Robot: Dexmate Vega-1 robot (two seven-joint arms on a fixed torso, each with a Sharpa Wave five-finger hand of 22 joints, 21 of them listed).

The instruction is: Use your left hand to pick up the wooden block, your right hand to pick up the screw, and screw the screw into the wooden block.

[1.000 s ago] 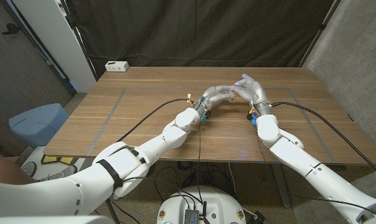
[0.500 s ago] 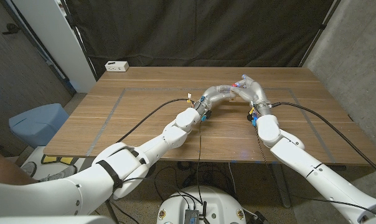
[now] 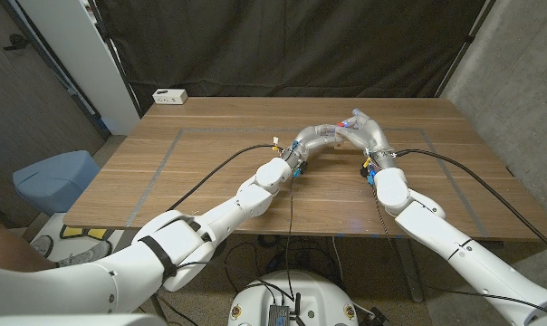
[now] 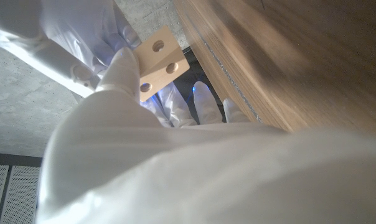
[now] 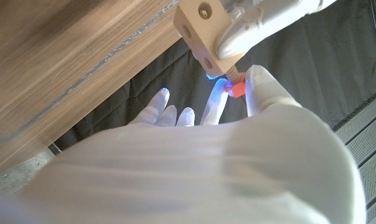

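Both hands meet in the air above the far middle of the wooden table [image 3: 210,163], fingertips together.

Left hand [image 3: 317,137] grips the wooden block [image 4: 158,61]. In the left wrist view a gloved finger [image 4: 122,68] lies across 1 face of the block, and 3 round holes show on the face toward the camera. In the right wrist view the block [image 5: 203,31] shows 1 hole on its end face and more along the side, with a left-hand finger [image 5: 238,34] clamped over it.

Right hand [image 3: 364,129] pinches the screw [image 5: 236,88] between thumb and a finger. Its red head sits just under the block's lower corner, touching or very close to the block; cannot tell whether the shaft is in a hole. The other right fingers [image 5: 166,112] are spread, with blue light glowing on the tips beside the screw.

In the head view the block and screw are too small to make out; only a red-blue speck shows where the hands touch.

A white power strip [image 3: 170,96] sits at the far left corner of the table. A blue bin [image 3: 54,177] stands on the floor left of the table.
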